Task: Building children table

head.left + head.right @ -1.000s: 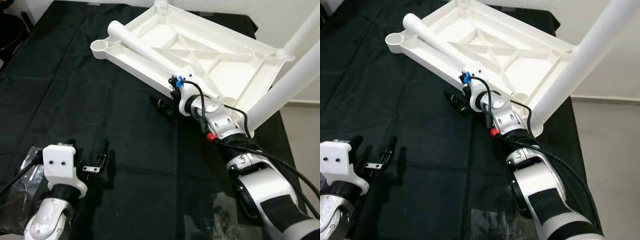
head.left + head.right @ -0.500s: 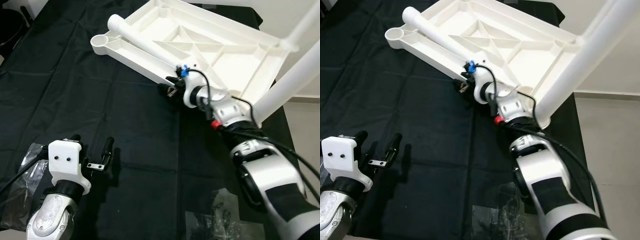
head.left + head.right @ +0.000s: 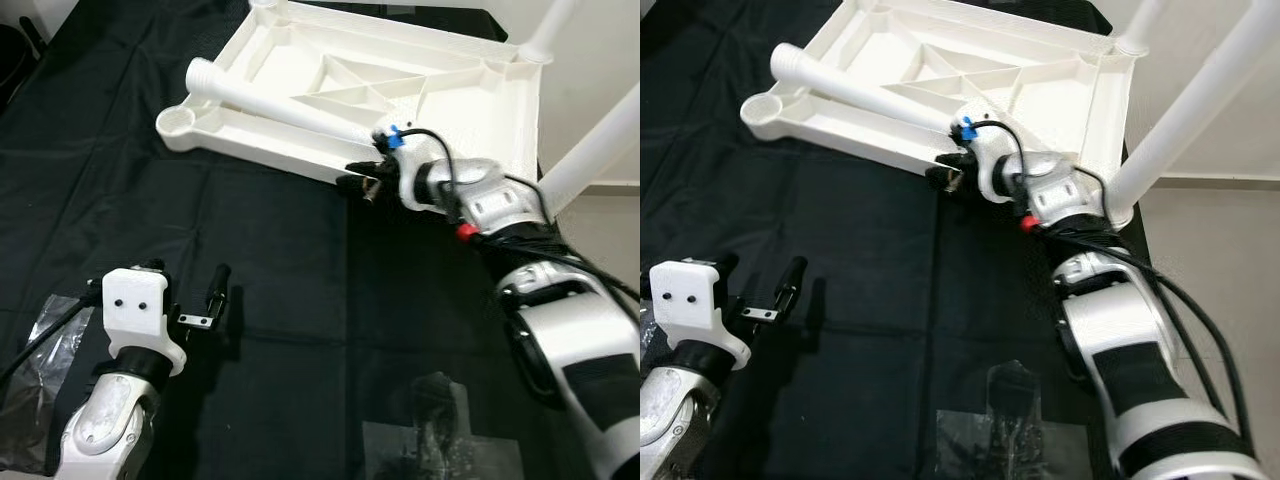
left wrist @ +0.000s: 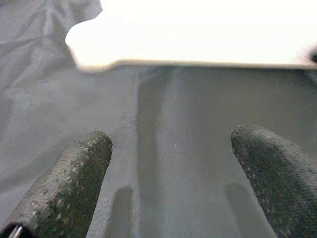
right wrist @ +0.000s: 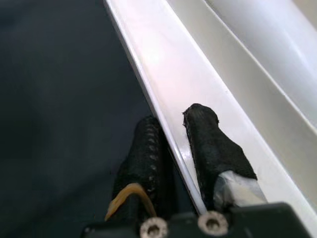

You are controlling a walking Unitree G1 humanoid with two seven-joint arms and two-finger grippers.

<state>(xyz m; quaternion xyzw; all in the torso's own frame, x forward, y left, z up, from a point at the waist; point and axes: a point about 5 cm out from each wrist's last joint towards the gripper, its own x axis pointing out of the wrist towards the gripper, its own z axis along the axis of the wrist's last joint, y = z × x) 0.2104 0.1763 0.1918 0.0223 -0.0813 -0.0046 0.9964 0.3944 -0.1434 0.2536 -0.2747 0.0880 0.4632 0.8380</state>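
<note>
Since a second ago the upturned white table top (image 3: 470, 95) has swung round on the black cloth (image 3: 150, 180), its near rim now running more across the view, and the right tool (image 3: 358, 186) has travelled with it, clenched on that rim; the right wrist view has one black finger (image 5: 143, 158) outside the wall and the other inside, the thin edge pinched between them. That reads as the arm dragging the top into a better position, so the build is still at the stage of setting parts up. A loose leg (image 3: 290, 105) lies slantwise across the ribbed underside, its end just beside the empty corner socket (image 3: 180, 124), while two legs already stand fitted at the far and right corners, one of them (image 3: 590, 150) rising close to the right forearm. The left tool (image 3: 190, 300) hovers low over the cloth, fingers spread and holding nothing, well apart from the top. Open cloth lies between the two arms, giving room to pull the top nearer; clear plastic bags (image 3: 440, 440) sit at the near edge and the standing leg crowds the right side.
</note>
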